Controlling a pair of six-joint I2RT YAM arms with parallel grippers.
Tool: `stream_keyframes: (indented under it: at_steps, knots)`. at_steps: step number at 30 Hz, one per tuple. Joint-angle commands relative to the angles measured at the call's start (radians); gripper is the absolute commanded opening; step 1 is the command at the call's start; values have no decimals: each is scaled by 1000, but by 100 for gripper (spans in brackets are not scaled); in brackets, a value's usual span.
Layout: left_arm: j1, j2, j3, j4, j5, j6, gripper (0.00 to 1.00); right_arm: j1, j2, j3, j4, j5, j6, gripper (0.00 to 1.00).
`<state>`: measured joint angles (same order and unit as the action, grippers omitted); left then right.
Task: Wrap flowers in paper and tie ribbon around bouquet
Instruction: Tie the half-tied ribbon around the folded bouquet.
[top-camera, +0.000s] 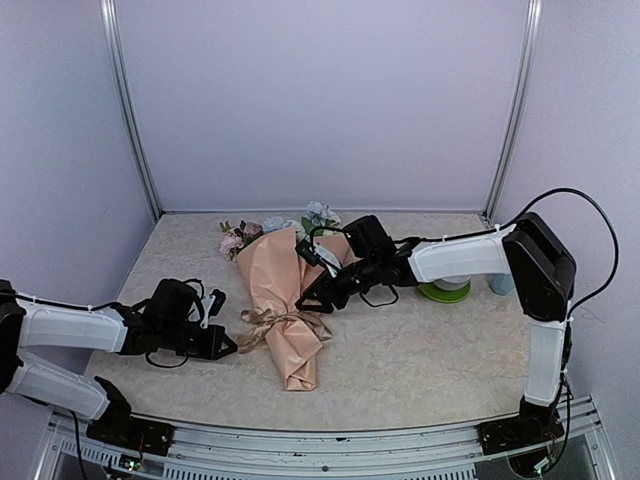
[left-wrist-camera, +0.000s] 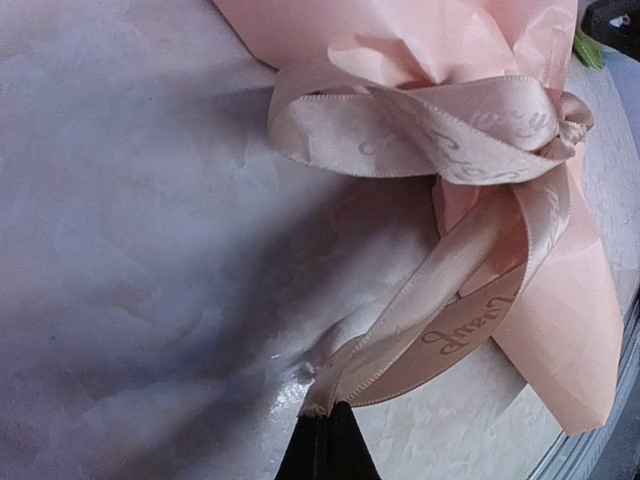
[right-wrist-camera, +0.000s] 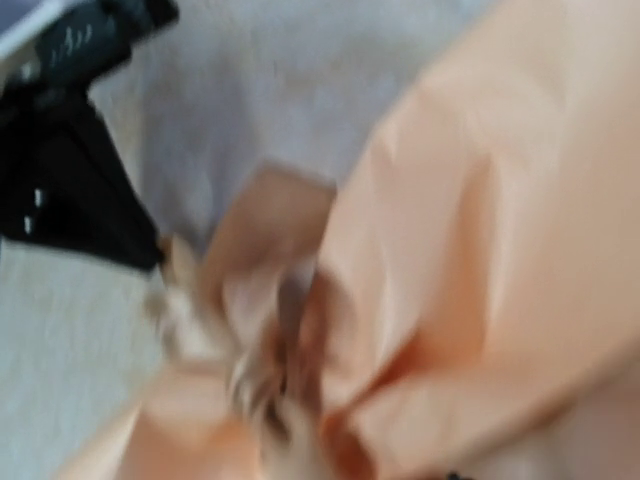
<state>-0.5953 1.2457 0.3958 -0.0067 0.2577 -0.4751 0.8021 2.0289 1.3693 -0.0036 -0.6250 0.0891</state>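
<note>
The bouquet (top-camera: 285, 300) lies on the counter (top-camera: 430, 350). A tail of the ribbon (left-wrist-camera: 440, 130) is pinched in the pressed-together jaws of the left gripper (left-wrist-camera: 322, 430). It is best drawn outward steadily so the knot is snugged. The jaws of the right gripper (top-camera: 312, 297) stand part open.

Overhead, the light is bright and even and the picture sharp, with faint soft shadows on the table (top-camera: 430, 350). The left wrist view is crisp on the ribbon (left-wrist-camera: 420, 130), with a broad dark shadow over the tabletop and a small glare spot. The right wrist view is smeared, and the edges of the paper (right-wrist-camera: 500, 200) are soft.
</note>
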Motion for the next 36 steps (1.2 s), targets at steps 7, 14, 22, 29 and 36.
stream_keyframes:
  at_steps: [7, 14, 22, 29, 36]
  knots:
    - [14, -22, -64, -14, 8, -93, 0, -23, -141, -212, -91, 72, -9, 52]
    - [8, -41, -93, -91, 16, -152, 0, -38, -94, -204, -87, 111, 6, 52]
    - [-30, -88, -161, -82, 26, -254, 0, -37, -50, -186, -40, 64, -11, 56]
    - [-101, -104, -171, -79, -20, -306, 0, -37, -42, -200, 9, 33, -11, 54]
    - [-156, -181, -67, -176, -205, -251, 31, -43, -81, -206, 4, 90, -12, 53]
